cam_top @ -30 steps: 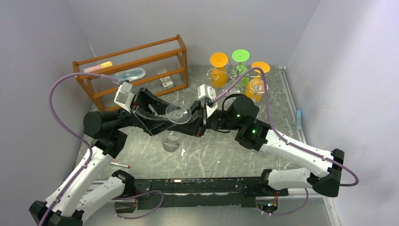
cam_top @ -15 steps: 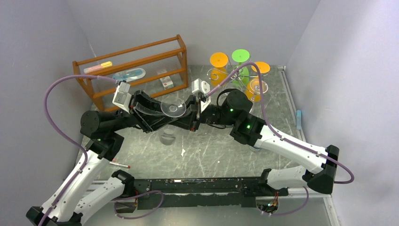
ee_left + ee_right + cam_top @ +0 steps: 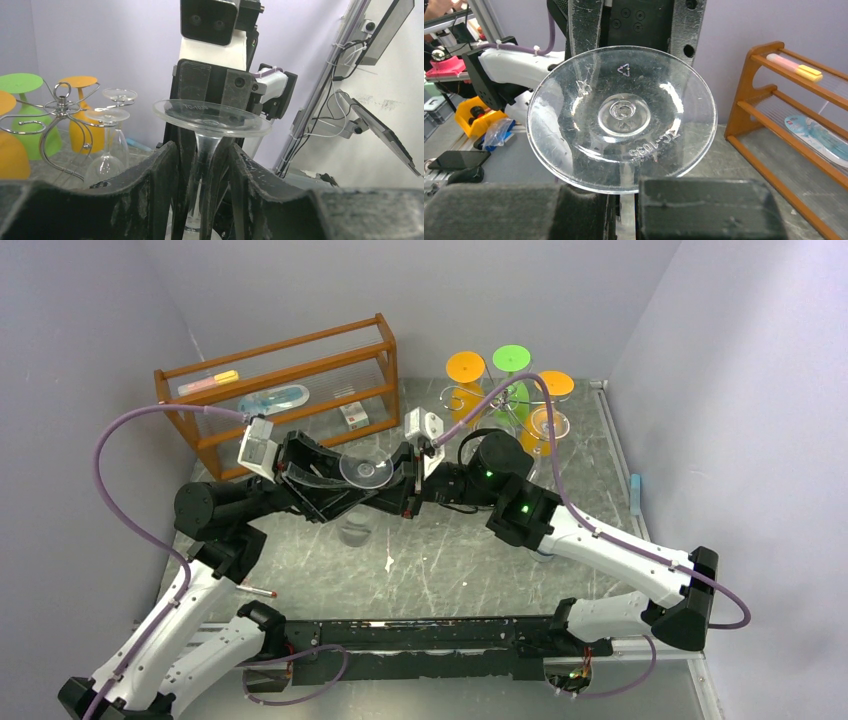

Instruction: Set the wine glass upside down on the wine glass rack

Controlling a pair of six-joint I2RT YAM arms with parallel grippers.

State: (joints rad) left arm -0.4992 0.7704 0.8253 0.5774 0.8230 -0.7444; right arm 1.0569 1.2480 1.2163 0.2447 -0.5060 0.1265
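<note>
The clear wine glass [image 3: 366, 470] hangs upside down above the table, foot up and bowl down. My right gripper [image 3: 398, 492] is shut on its stem just under the foot [image 3: 621, 117], which fills the right wrist view. My left gripper [image 3: 338, 492] faces it from the other side. Its fingers [image 3: 167, 170] stand open on either side of the stem, apart from it, with the right fingers between them. The glass also shows in the left wrist view [image 3: 210, 112]. The chrome wine glass rack [image 3: 505, 400] stands at the back right, also in the left wrist view [image 3: 60, 105].
Orange and green glasses [image 3: 466, 368] and two clear glasses [image 3: 548, 423] hang on the rack. An orange-brown wooden shelf [image 3: 290, 350] stands at the back left, close behind the left wrist. A red marker [image 3: 262, 592] lies by the left arm.
Both grippers and the glass moved a little to the left and toward the back. In the last half second there is hardly any motion.
</note>
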